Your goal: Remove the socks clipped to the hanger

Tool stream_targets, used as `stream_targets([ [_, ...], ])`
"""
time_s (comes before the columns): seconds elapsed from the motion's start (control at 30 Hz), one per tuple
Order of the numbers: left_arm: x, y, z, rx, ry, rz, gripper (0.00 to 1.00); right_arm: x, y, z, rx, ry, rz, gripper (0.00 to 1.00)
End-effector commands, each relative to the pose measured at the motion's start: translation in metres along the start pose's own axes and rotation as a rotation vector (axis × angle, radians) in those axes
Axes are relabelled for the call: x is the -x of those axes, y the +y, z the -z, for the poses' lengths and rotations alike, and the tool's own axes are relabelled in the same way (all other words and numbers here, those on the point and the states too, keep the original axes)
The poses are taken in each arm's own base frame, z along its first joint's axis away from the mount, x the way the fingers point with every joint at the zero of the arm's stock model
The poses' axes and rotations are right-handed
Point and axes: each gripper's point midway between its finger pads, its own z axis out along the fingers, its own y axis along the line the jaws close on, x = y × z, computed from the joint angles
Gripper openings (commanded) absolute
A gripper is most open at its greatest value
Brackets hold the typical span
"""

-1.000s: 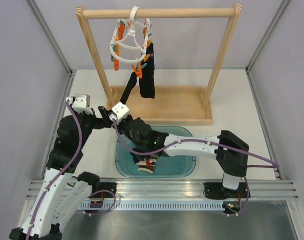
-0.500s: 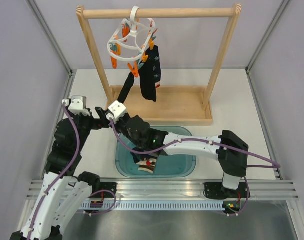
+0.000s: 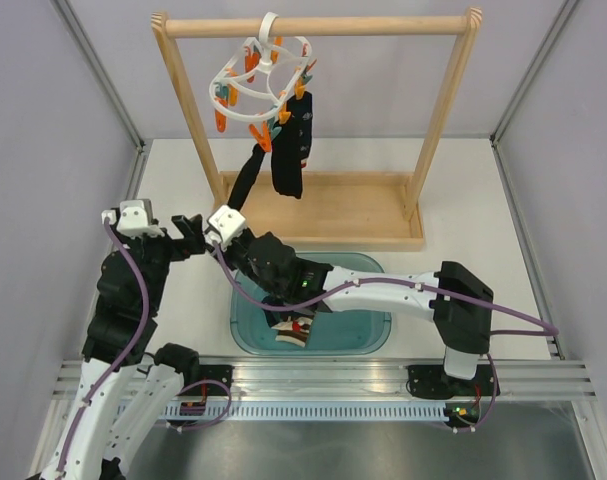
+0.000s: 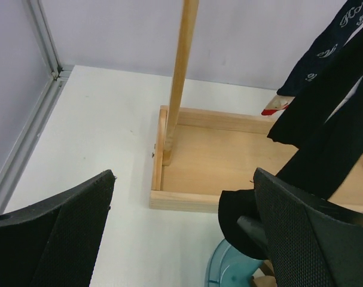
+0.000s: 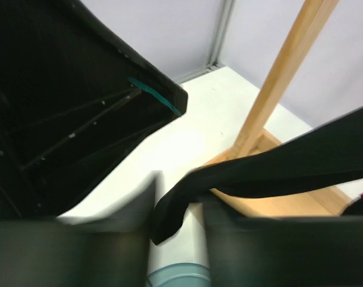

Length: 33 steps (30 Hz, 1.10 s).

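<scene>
Letting go right now: the right gripper point(image 5: 178, 197) is opening on the toe end of one dark sock point(image 3: 249, 180), which runs taut up to an orange peg point(image 3: 262, 141).
Hanger: the hanger point(image 3: 263, 70) hangs by its hook on the wooden rack point(image 3: 313, 25), tipped over to one side.
Left side: the left gripper point(image 4: 184, 176) has its jaws wide apart with nothing in them, parked just beside the right one.
Done so far: at least one striped sock point(image 3: 293, 332) is lying in the teal tub point(image 3: 368, 335).
Still to go: the stretched one plus two more dark socks point(image 3: 288, 160), all clipped on, so I'd say we're not finished yet.
Changed over the last second: the ring has swung and tilted more, the socks shifted with it, and the left arm has backed off to the left.
</scene>
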Motion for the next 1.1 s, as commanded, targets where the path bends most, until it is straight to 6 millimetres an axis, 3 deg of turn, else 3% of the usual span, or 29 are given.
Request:
stream_targets([
  [0.0, 0.004, 0.004, -0.001, 0.02, -0.016, -0.021, 1.0, 0.005, -0.01, 0.0, -0.067, -0.01, -0.005, 0.78],
  [0.03, 0.002, 0.003, -0.002, 0.018, -0.012, -0.021, 1.0, 0.006, -0.015, 0.001, -0.091, -0.011, -0.012, 0.98],
  [0.33, 0.0, -0.001, -0.001, -0.008, -0.006, -0.015, 1.0, 0.009, -0.063, 0.033, -0.211, -0.025, -0.028, 0.98],
  [0.43, -0.002, -0.003, -0.003, -0.018, 0.001, -0.016, 1.0, 0.0, -0.095, 0.041, -0.249, -0.014, -0.065, 0.98],
  [0.47, -0.002, -0.005, -0.003, -0.025, 0.002, -0.016, 1.0, -0.006, -0.119, 0.045, -0.282, -0.009, -0.078, 0.98],
  [0.53, -0.004, -0.006, -0.004, -0.032, 0.011, -0.016, 1.0, -0.003, -0.136, 0.048, -0.268, -0.03, -0.129, 0.98],
  [0.57, -0.005, -0.008, -0.005, -0.039, 0.015, -0.014, 1.0, -0.007, -0.159, 0.051, -0.3, -0.033, -0.138, 0.98],
  [0.93, -0.011, -0.015, -0.009, -0.073, 0.042, -0.013, 1.0, 0.083, -0.265, 0.097, -0.411, -0.26, -0.147, 0.98],
  [1.07, -0.014, -0.017, -0.01, -0.08, 0.05, -0.014, 1.0, 0.097, -0.293, 0.102, -0.495, -0.282, -0.129, 0.97],
])
